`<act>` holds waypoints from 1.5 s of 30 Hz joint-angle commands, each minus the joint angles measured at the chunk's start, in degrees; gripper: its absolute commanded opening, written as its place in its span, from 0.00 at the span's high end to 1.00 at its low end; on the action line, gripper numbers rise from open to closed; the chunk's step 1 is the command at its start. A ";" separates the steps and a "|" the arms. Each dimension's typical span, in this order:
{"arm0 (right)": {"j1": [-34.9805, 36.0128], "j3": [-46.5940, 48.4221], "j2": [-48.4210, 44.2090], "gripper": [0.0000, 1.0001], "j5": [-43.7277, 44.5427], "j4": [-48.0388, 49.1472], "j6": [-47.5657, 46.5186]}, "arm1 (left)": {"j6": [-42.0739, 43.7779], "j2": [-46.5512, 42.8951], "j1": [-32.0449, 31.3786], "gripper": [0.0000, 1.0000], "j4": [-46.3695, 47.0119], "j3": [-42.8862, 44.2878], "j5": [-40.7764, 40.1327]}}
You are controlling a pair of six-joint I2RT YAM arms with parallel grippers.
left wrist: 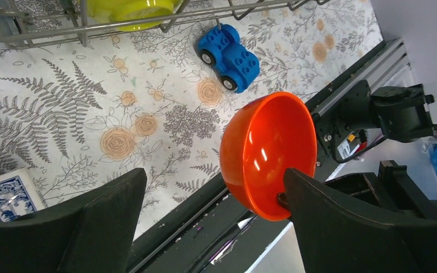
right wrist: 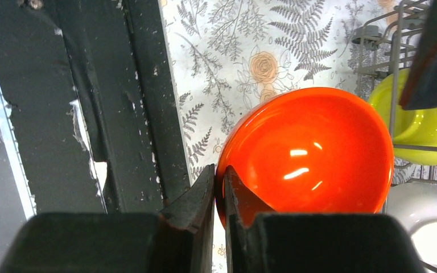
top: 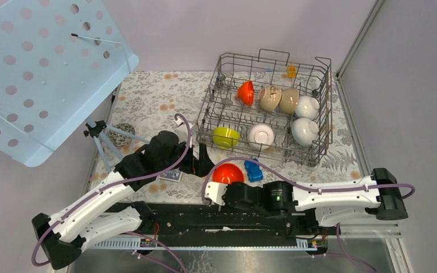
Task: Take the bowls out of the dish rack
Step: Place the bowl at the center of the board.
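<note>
The desk (top: 148,96) is wearing a cloth printed with grey ferns and pale orange flowers. On it the dish rack (top: 210,105) is standing, a large grey basket of thin metal wire with upright tines and raised handles.

Seven glossy round bowls are sitting between the tines: two white bowls (top: 307,106) at the right end of the rack, a third white one in the middle of its near row, two beige bowls (top: 270,98) in its far row, a small orange bowl (top: 246,92) beside them, and a yellow-green bowl (top: 226,136) in its near-left corner.

One orange-red bowl (top: 228,173) is already outside, just in front of the rack's near-left corner, so I am judging that the unloading is only starting. The right pincer (right wrist: 219,176) is pinching this bowl's rim narrowly between its black fingers. The bowl is tilting on its side, smooth and shiny like plastic. I cannot tell whether it is touching the cloth.

The left pincer (left wrist: 213,182) is hanging wide and holding nothing, in front of the rack's left end.

In my judgement, the next move is bringing the left pincer to the bowl to take it over, without pushing the studded blue toy car (top: 254,170), which is lying just beside it, near the rack's front wall.
</note>
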 commanded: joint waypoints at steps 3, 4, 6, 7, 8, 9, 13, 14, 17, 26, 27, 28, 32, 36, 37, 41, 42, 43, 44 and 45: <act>3.07 2.05 1.71 1.00 2.50 -2.04 -2.64 | 1.16 2.13 -3.94 0.08 -3.13 3.43 -4.26; 3.30 2.05 1.84 1.00 2.52 -2.17 -2.62 | 0.92 2.57 -5.01 0.09 -3.29 3.33 -4.57; 3.53 2.04 2.04 1.00 2.51 -2.43 -2.51 | 0.51 3.36 -7.35 0.10 -3.36 3.21 -5.69; 3.70 2.05 2.14 1.00 2.49 -2.53 -2.43 | 0.16 3.87 -8.58 0.11 -3.65 3.34 -6.83; 3.82 2.04 2.25 1.00 2.42 -2.59 -2.38 | -0.13 4.52 -9.72 0.11 -4.15 3.50 -8.17; 3.99 2.29 2.43 1.00 2.40 -2.74 -2.26 | -0.47 5.26 -10.70 0.12 -4.74 3.76 -9.37; 4.68 2.89 3.26 1.00 2.49 -3.61 -1.94 | -1.70 8.30 -14.59 0.21 -6.39 4.49 -13.63; 4.81 3.04 3.48 1.00 2.63 -3.83 -1.94 | -2.06 8.95 -15.37 0.22 -6.67 4.63 -14.76; 5.19 3.18 3.97 1.00 2.92 -4.04 -1.99 | -2.77 10.23 -17.20 0.25 -7.55 5.11 -17.34; 5.86 3.92 4.89 1.00 2.59 -4.98 -1.51 | -3.90 13.25 -20.48 0.37 -9.12 6.28 -21.49; 5.84 4.03 5.10 1.00 2.57 -5.01 -1.50 | -3.97 13.61 -20.64 0.38 -9.12 6.22 -21.61; 5.97 4.14 5.34 1.00 2.54 -4.95 -1.50 | -4.10 13.86 -20.76 0.39 -9.04 6.15 -21.61; 6.20 4.62 6.29 1.00 2.26 -4.80 -1.61 | -4.55 14.75 -21.14 0.42 -8.92 5.99 -22.08; 6.41 4.90 6.79 1.00 2.24 -4.21 -1.62 | -4.75 14.76 -21.15 0.53 -7.77 5.05 -21.88; 6.49 4.86 6.85 1.00 2.22 -4.08 -1.62 | -4.75 14.77 -21.15 0.55 -7.39 4.79 -21.72; 6.60 4.59 6.80 1.00 2.24 -3.61 -1.44 | -5.05 14.70 -21.15 0.66 -6.48 3.74 -21.16; 6.59 4.52 6.81 1.00 2.18 -3.53 -1.37 | -5.09 14.68 -21.15 0.68 -6.20 3.47 -20.98; 6.60 4.44 6.74 1.00 2.21 -3.52 -1.37 | -5.19 14.62 -21.15 0.69 -5.97 3.24 -20.74; 6.64 4.35 6.66 1.00 2.17 -3.47 -1.32 | -5.30 14.64 -21.16 0.69 -5.64 3.07 -20.49; 6.65 4.33 6.56 1.00 2.18 -3.44 -1.17 | -5.36 14.60 -21.15 0.69 -5.33 2.79 -20.22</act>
